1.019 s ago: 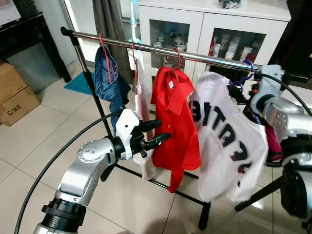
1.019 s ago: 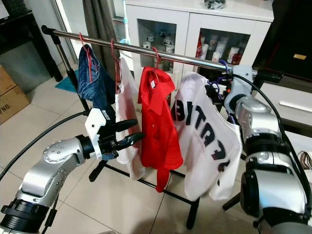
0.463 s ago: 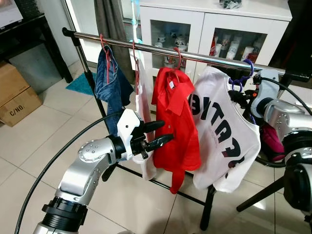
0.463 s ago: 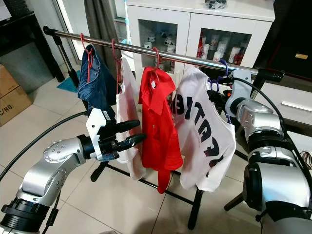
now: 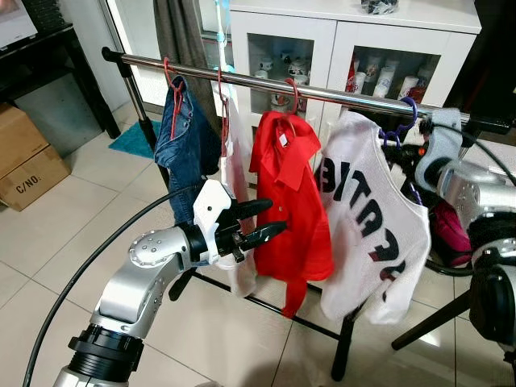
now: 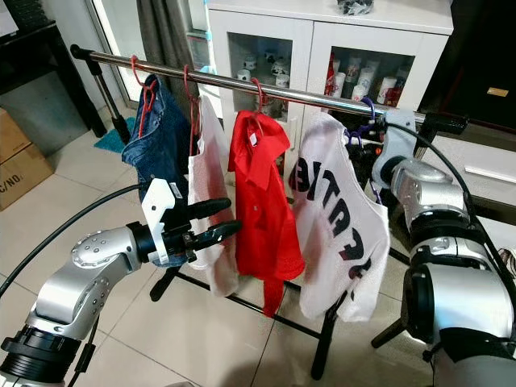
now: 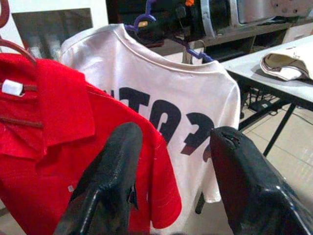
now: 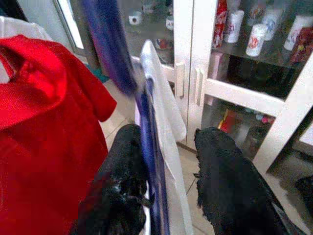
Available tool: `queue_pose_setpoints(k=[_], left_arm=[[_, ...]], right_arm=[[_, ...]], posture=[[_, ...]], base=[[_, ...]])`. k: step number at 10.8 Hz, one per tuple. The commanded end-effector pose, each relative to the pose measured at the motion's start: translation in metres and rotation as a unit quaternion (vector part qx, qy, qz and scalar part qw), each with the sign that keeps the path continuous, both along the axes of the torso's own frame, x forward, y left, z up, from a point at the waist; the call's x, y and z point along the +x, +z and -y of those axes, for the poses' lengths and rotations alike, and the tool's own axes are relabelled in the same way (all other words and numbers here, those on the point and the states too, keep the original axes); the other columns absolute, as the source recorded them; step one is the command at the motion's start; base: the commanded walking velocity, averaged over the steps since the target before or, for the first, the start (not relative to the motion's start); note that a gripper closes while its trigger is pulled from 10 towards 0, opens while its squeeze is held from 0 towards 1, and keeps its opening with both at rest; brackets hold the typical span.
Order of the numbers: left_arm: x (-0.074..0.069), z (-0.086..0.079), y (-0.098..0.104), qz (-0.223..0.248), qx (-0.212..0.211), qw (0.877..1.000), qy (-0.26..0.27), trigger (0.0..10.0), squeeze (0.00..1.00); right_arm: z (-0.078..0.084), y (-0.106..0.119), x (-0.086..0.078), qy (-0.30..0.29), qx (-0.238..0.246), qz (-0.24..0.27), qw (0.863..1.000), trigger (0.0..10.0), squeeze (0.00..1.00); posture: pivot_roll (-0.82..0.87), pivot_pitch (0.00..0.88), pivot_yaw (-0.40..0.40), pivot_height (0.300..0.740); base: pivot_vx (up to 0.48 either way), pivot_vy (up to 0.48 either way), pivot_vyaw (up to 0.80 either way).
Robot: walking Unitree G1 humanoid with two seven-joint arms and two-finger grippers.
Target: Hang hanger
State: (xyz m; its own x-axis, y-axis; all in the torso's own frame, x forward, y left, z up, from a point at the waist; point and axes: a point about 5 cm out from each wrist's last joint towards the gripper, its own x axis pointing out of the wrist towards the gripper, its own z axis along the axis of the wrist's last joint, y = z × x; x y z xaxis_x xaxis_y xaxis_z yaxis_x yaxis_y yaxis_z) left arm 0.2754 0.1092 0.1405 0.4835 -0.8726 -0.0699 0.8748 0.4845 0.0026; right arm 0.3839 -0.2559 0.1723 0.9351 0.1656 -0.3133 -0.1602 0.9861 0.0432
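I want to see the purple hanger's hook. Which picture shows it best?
The left eye view: the purple hanger hooks over the silver rail, carrying the white shirt. The right eye view shows it likewise. The right wrist view shows a blurred stem; the left wrist view, its shoulders.

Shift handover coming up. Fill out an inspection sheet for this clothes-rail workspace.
Surface: tiled floor; metal rail on a black stand.
Job's things: purple hanger hooked on the rail, carrying white printed shirt.
Clutter: jeans, pale garment, red shirt, all on red hangers.
Grippers: right gripper open around the purple hanger; left gripper open, empty, before the clothes.
Cables: black cable looping by left arm.
Surroundings: white glass cabinet, cardboard box.
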Motion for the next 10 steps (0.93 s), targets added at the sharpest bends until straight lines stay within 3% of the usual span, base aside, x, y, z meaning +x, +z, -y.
queue_pose_setpoints(k=[1,6,8,10], left_arm=[[0.002,-0.002,0.004,0.007,0.000,1.000,0.001,10.0,0.00],[0.004,-0.005,0.002,0.004,0.009,1.000,0.019,10.0,0.00],[0.011,-0.009,-0.001,0.000,0.025,0.997,0.076,10.0,0.00],[0.011,-0.013,-0.003,0.003,0.030,0.995,0.090,10.0,0.00]], right_arm=[[-0.003,0.006,0.002,0.009,0.006,0.010,1.000,0.0,0.00],[-0.005,0.003,0.001,0.017,0.011,0.014,1.000,0.0,0.00],[-0.005,0.018,0.000,-0.002,0.008,0.065,0.998,0.0,0.00],[-0.005,0.022,-0.006,-0.018,0.014,0.090,0.996,0.0,0.00]], posture=[[-0.13,0.000,0.059,0.740],[-0.13,0.000,0.066,0.740],[-0.12,0.000,0.056,0.740],[-0.11,0.000,0.055,0.740]], base=[[0.000,0.000,0.00],[0.000,0.000,0.00],[0.000,0.000,0.00],[0.000,0.000,0.00]])
